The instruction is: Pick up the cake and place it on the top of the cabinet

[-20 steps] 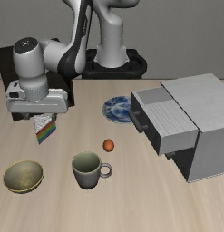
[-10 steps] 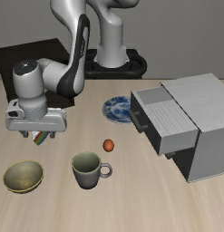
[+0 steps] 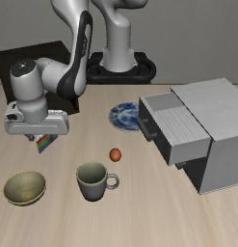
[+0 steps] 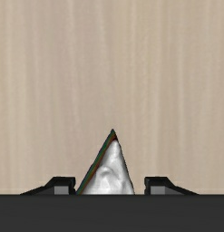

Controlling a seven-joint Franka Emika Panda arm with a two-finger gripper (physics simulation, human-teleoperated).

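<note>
The cake [image 3: 45, 144] is a wedge with rainbow layers, held in my gripper just off the wooden table [image 3: 140, 207] at the exterior view's left. My gripper [image 3: 41, 135] is low over it and grips it. In the wrist view the cake's white pointed wedge [image 4: 109, 168] rises midway between my two fingertips [image 4: 61, 185], and my fingers have closed on it. The grey cabinet [image 3: 212, 121] stands at the exterior view's right with its top bare.
The cabinet's top drawer [image 3: 171, 125] is pulled out toward the table's middle. A blue patterned plate [image 3: 123, 116] lies beside it. A small red ball [image 3: 115, 154], a grey-green mug [image 3: 94, 180] and an olive bowl [image 3: 24, 188] sit nearer the front.
My hand has come down over the cake, closed on it and shifted a little toward the exterior view's left. The cake has shifted a little with my hand.
</note>
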